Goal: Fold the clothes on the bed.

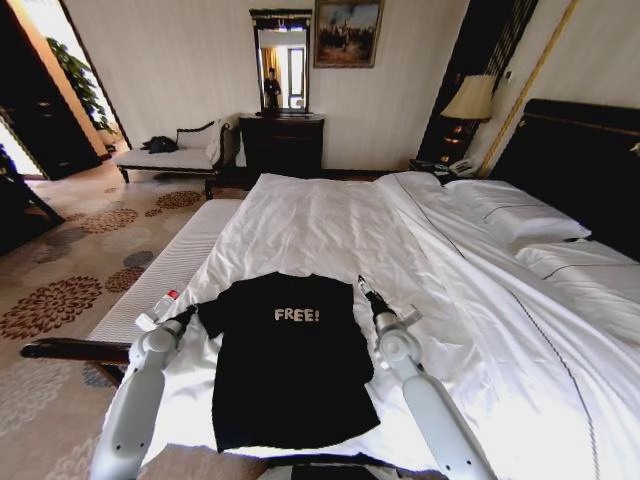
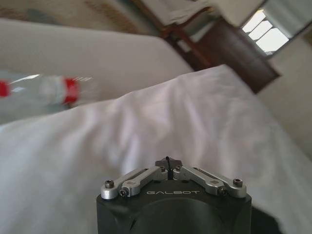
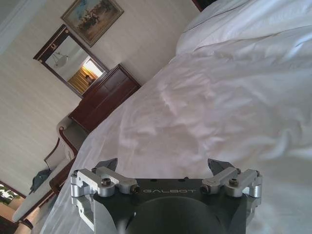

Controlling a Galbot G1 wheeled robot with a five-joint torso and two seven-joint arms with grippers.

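1. the shirt point(image 1: 288, 360) lies flat on the bed point(image 1: 330, 225), chest up, near the foot edge closest to me, with white "free!" lettering across the chest and the hem toward me
2. its left sleeve spreads to the side, the right one is folded in; the cloth is a little rumpled along the hem
3. my left gripper point(image 1: 186, 316) sits at the shirt's left sleeve, touching or just beside its edge; in my left wrist view the fingers point(image 2: 168, 168) are pressed together, clenched on nothing i can see
4. my right gripper point(image 1: 366, 293) sits at the right shoulder edge of the shirt; in my right wrist view the fingertips point(image 3: 110, 164) stand wide apart, released, above bare white sheet
5. a red-and-white object point(image 1: 158, 308) lies just beyond my left gripper, at the bed's left edge
6. pillows point(image 1: 515, 215) rest at the dark headboard point(image 1: 580, 160) on the right; a dresser point(image 1: 282, 142) with a mirror stands at the far wall, a bench point(image 1: 170, 157) left of it
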